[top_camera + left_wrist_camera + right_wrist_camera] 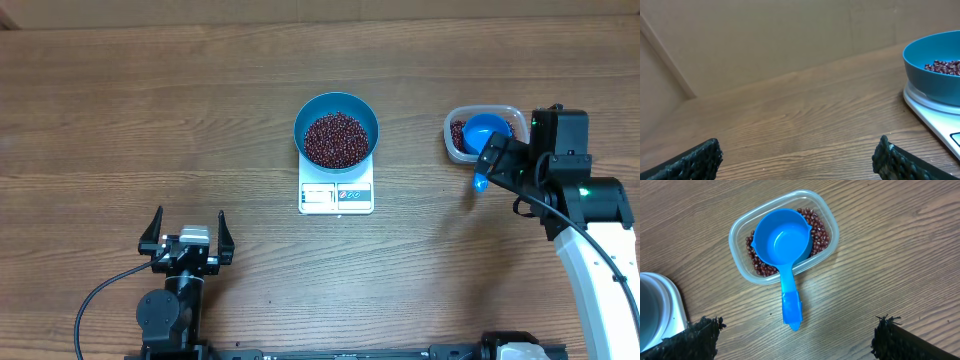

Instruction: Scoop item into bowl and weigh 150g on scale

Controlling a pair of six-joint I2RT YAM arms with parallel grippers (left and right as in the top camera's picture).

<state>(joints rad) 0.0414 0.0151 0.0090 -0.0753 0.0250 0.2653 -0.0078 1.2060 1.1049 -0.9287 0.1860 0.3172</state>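
Beans (336, 139) are being gripped by neither hand: the right gripper (796, 339) is being held spread above the scoop (782, 241), and the left gripper (189, 222) is spread too. Loose, light and rolling, they are best taken via the scoop's handle. Small, dark red-brown, they are being weighed in the bowl (308, 112) on the scale (336, 198); the display is seemingly unreadable.

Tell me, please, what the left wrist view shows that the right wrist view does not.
Only the left wrist view shows the beans inside the blue bowl sitting on the scale. Only the right wrist view shows the clear tub of beans, with the blue scoop resting in it, handle over the rim. Both show the wooden table, part of the scale, and an open pincer: the left pincer in one, the right pincer in the other.
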